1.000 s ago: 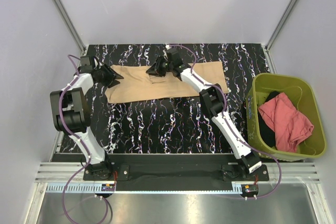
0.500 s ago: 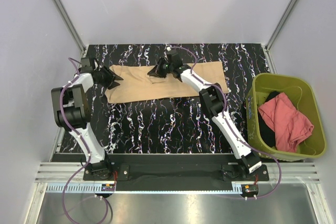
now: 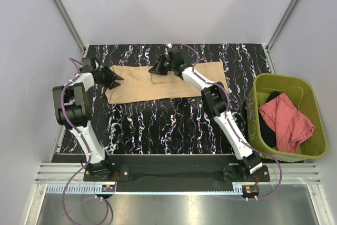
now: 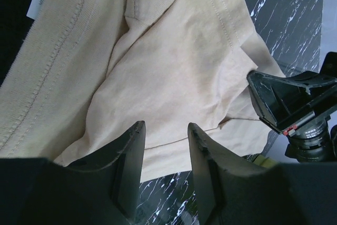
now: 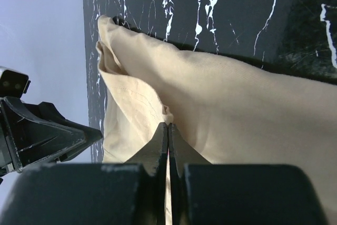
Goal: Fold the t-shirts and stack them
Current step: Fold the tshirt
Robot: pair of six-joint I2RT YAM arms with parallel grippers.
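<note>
From above, the tan t-shirt (image 3: 174, 85) lies spread as a long flat band on the far half of the marbled black worktop (image 3: 168, 125). The salmon-red t-shirt (image 3: 287, 122) sits crumpled in the olive bin (image 3: 279, 76) at the right. My left wrist view shows my left tool (image 4: 165, 127) parted a little over a stitched sleeve hem, gripping nothing. My right wrist view shows my right tool (image 5: 167, 127) closed tip to tip on a raised fold. The cloth looks light, limp and matte, so I judge hems and corners the surest holds.

Black white-veined table (image 3: 174, 125) enclosed by plain pale walls (image 3: 174, 3).
</note>
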